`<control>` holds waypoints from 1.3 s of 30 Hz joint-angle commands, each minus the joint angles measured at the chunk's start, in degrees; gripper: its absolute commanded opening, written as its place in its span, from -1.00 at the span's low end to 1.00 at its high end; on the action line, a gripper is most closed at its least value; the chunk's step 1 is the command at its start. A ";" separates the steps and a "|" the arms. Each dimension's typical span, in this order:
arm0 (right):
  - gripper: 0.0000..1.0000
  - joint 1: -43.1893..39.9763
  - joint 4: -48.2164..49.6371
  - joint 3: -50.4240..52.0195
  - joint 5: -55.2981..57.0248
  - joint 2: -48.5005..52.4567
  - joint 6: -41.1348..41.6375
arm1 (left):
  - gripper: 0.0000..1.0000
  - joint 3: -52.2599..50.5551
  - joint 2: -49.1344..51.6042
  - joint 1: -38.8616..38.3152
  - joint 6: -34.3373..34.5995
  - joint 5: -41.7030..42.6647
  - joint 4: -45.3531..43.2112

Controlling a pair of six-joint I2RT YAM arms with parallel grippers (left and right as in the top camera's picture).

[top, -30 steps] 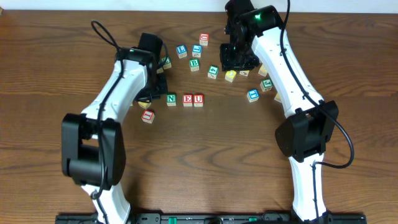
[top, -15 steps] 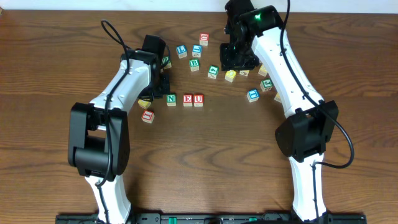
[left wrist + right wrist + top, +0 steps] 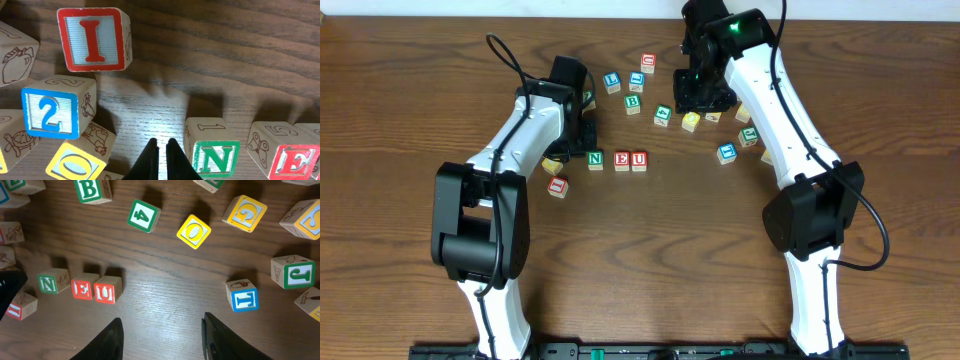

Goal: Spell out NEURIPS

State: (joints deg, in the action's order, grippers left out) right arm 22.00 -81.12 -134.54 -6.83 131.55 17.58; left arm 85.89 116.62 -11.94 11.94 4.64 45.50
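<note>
Green N, red E and red U stand side by side in a row. The red I cube lies alone, down-left of them. My left gripper is shut and empty, low over the table just left of the N; its tips point down at the table. My right gripper hangs open and empty above the loose cubes. Bare wood shows in its gap, with N, E and U off to the left. I cannot pick out R, P or S.
A blue 2 cube and a yellow O cube crowd the left gripper's left side. Loose cubes lie at the back: green B, green 4, yellow O, a blue cube, green J.
The left arm has swung a little to the right, bringing its shut gripper closer to the N. The right arm stays in place and no cube has moved.
</note>
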 commanded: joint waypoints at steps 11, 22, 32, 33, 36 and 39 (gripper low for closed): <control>-0.08 0.48 0.04 0.15 0.31 -0.07 0.59 | -0.85 -3.17 0.98 -0.04 -0.57 2.93 -2.58; -0.07 0.50 0.04 0.15 0.31 -0.07 0.59 | -0.85 -3.28 1.05 -1.11 -0.81 5.05 -3.61; -0.06 0.50 0.02 0.15 0.31 -0.07 0.59 | -0.85 -3.28 1.05 -3.21 -0.76 5.05 -3.89; -0.06 0.50 0.02 0.15 0.31 -0.07 0.59 | -0.85 -3.28 1.05 -3.32 -0.76 5.05 -3.89; -0.07 0.50 0.00 0.15 0.31 -0.07 0.59 | -0.85 -3.28 1.05 -3.61 -0.72 5.05 -3.89; -0.07 0.50 0.00 0.15 0.31 -0.07 0.59 | -0.85 -3.28 1.05 -3.91 -0.74 5.05 -3.87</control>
State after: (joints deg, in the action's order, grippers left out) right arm 22.00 -81.14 -134.52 -6.81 131.55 17.56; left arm 82.96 116.71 -15.44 11.92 9.13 41.56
